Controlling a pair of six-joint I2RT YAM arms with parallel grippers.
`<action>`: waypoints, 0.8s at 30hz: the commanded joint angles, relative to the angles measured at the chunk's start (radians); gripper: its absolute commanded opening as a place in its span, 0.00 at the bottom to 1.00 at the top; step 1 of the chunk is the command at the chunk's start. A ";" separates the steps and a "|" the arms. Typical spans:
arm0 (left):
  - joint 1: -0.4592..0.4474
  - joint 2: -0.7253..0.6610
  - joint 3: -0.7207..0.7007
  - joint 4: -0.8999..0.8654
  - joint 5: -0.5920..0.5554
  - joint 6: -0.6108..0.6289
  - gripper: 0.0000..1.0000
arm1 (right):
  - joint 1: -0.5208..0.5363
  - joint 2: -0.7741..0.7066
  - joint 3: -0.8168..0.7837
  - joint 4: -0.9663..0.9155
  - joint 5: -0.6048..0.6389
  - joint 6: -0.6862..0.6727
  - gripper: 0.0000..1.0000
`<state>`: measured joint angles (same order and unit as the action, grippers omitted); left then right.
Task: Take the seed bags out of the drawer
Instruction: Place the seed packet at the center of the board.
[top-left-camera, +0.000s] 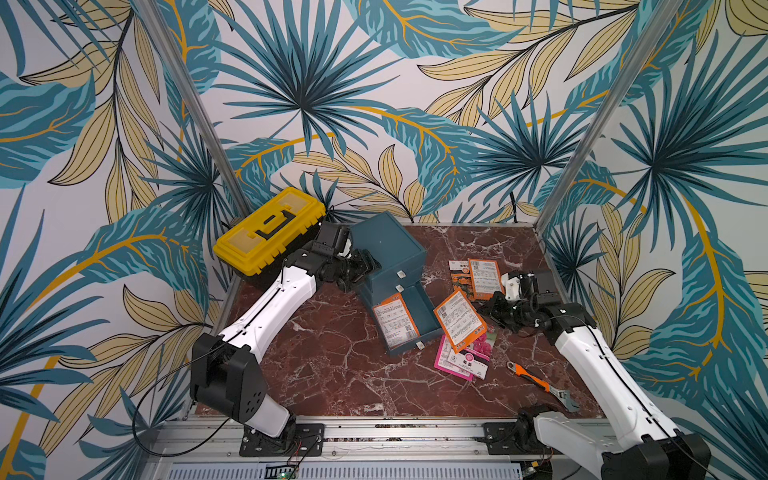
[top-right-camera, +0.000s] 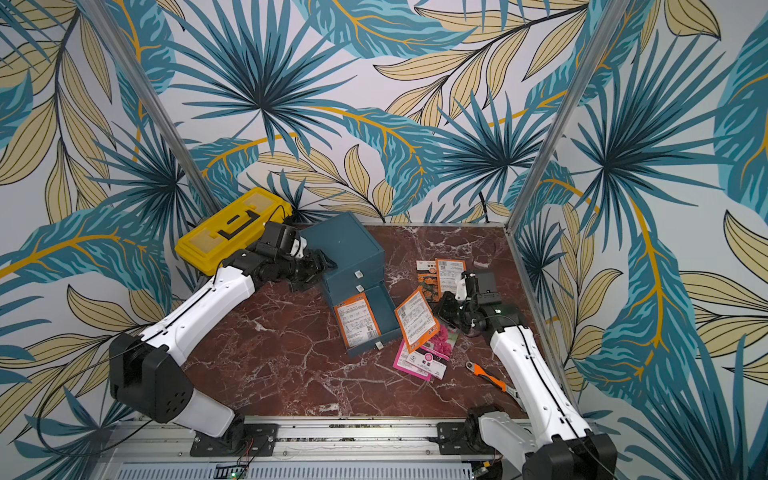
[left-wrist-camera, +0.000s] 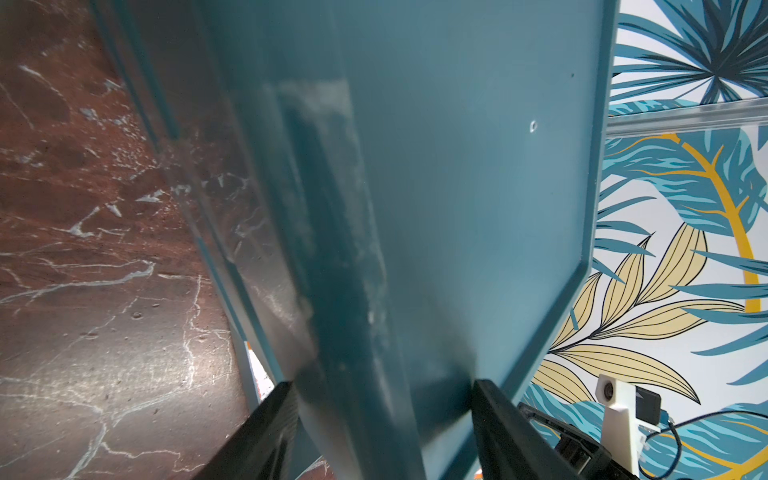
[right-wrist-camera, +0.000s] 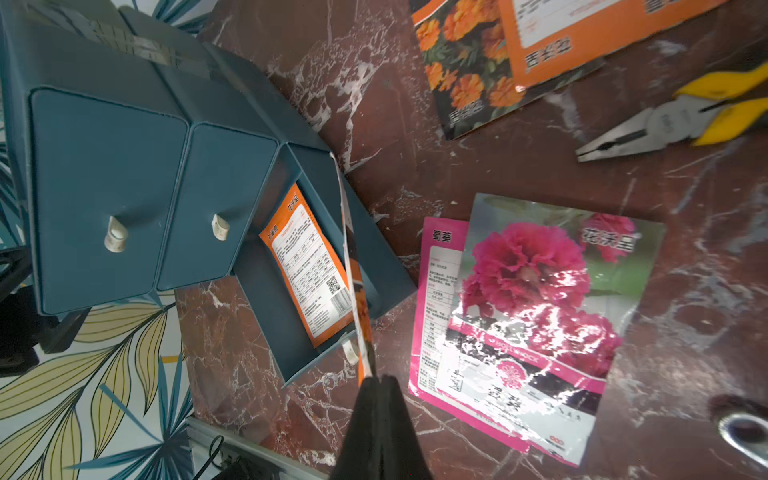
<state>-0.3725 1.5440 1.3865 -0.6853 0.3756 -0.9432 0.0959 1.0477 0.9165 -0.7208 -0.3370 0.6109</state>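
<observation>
The blue cabinet (top-left-camera: 386, 245) has its bottom drawer (top-left-camera: 428, 309) pulled out. Inside lies one orange seed bag (top-left-camera: 395, 324), text side up, also visible in the right wrist view (right-wrist-camera: 307, 266). My right gripper (right-wrist-camera: 376, 380) is shut on the edge of a second orange seed bag (top-left-camera: 459, 322), held tilted in the air just right of the drawer, above two magenta seed bags (top-left-camera: 461, 361) on the table. Two more orange bags (top-left-camera: 482, 278) lie at the back right. My left gripper (left-wrist-camera: 382, 384) straddles the cabinet (left-wrist-camera: 457, 166) at its left rear corner, jaws part open.
A yellow toolbox (top-left-camera: 268, 230) stands at the back left behind the left arm. An orange-handled wrench (top-left-camera: 536, 382) lies at the front right by the right arm's base. Yellow-handled pliers (right-wrist-camera: 665, 120) lie near the back bags. Walls enclose the red marble table (top-left-camera: 332, 365).
</observation>
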 joint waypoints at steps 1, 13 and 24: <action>-0.003 -0.007 0.028 0.014 0.002 0.004 0.70 | -0.042 -0.058 -0.047 -0.084 0.065 -0.025 0.00; -0.003 0.008 0.044 0.010 0.019 0.017 0.70 | -0.086 -0.187 -0.247 -0.133 0.140 0.029 0.00; -0.003 0.009 0.048 0.014 0.022 0.015 0.70 | -0.088 -0.152 -0.303 -0.101 0.114 0.023 0.00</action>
<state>-0.3725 1.5444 1.3884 -0.6857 0.3786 -0.9394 0.0124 0.8845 0.6167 -0.8200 -0.2173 0.6426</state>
